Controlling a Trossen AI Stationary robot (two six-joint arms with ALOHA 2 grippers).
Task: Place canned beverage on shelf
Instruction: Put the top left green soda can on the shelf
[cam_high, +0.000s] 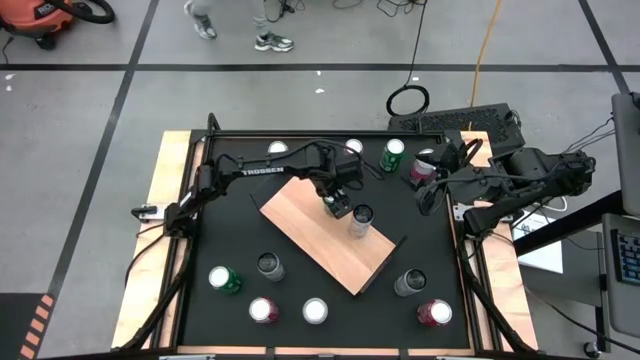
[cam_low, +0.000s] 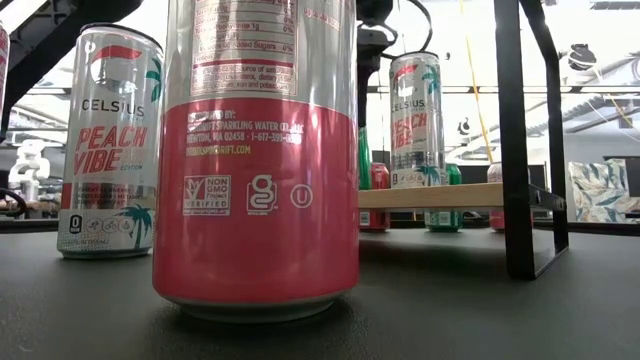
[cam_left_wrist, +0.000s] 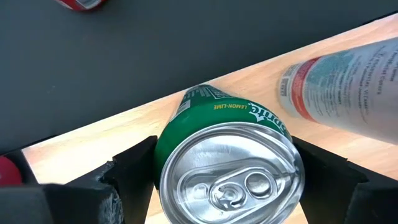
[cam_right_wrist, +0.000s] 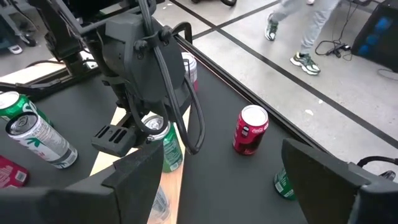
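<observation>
**Green can gripped over the shelf**

From above, your left gripper (cam_high: 338, 203) sits over the shelf (cam_high: 310, 235), a tan board lying askew on the black table (cam_high: 240, 225), with a silver can (cam_high: 361, 216) standing on the board just beside it. Your right gripper (cam_high: 432, 188) waits near the table's far right corner, fingers apart and empty.

At table height, a pink sparkling water can (cam_low: 258, 150) fills the foreground, with a Celsius Peach Vibe can (cam_low: 110, 140) beside it.

In your left wrist view, both fingers (cam_left_wrist: 134, 165) press the sides of a green lemon-lime can (cam_left_wrist: 227, 155) above the wood.

Your right wrist view shows a Coca-Cola can (cam_right_wrist: 250, 129) on the table and a person's legs (cam_right_wrist: 298, 25) beyond.
</observation>
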